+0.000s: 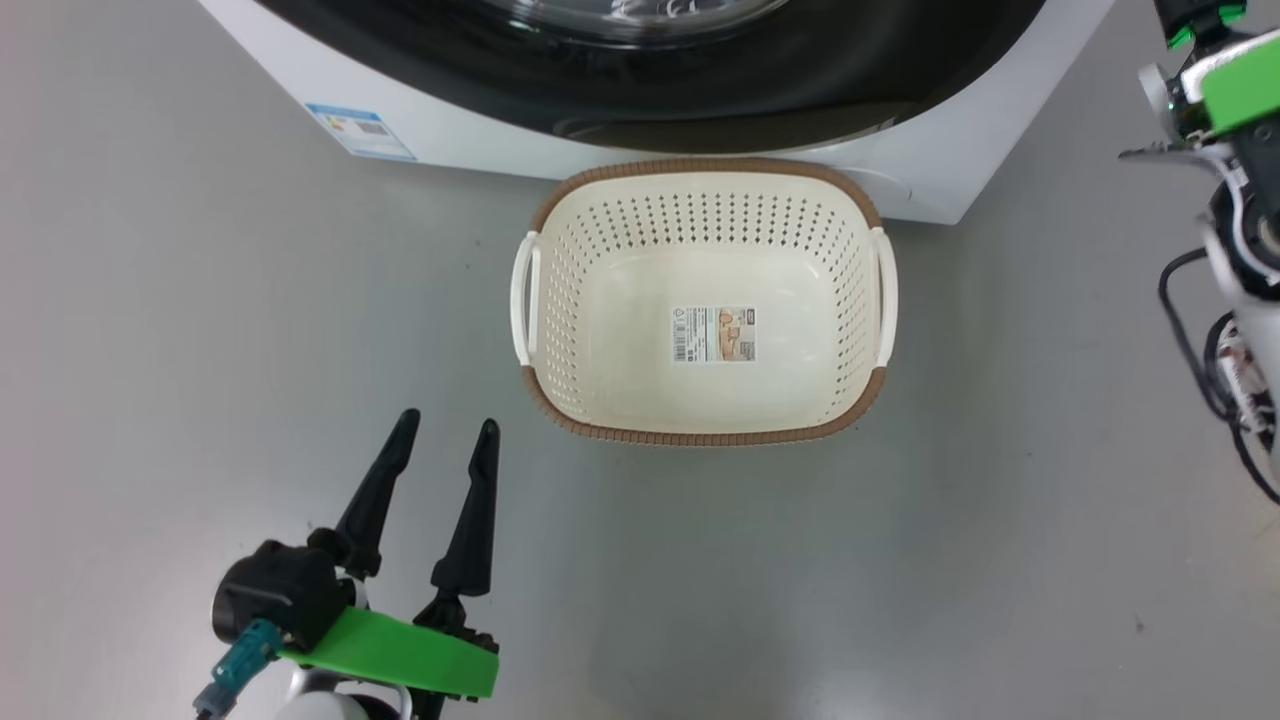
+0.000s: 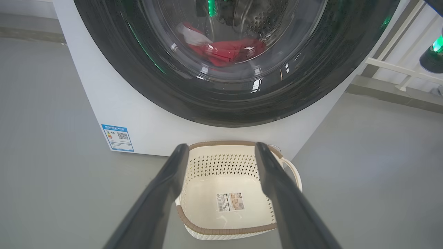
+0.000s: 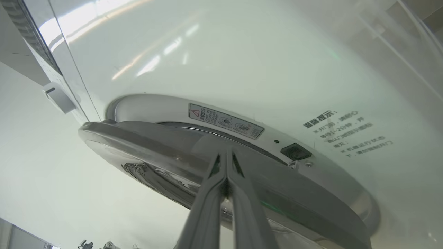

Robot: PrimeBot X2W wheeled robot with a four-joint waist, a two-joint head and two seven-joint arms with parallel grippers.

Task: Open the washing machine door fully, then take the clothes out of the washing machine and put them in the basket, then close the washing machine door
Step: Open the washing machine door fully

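Note:
The washing machine stands at the top of the head view, its door a glossy black ring around a glass bowl. Through the glass in the left wrist view lie the red and white clothes in the drum. The cream basket sits on the floor right in front of the machine, with just a paper label inside. My left gripper hovers open left of the basket, holding nothing. My right gripper is shut, its tips at the door's edge, which stands slightly off the white front.
Grey floor surrounds the basket on three sides. A blue label marks the machine's lower left corner. My right arm with its cables rises along the right edge of the head view. A black latch socket shows beside the door's rim.

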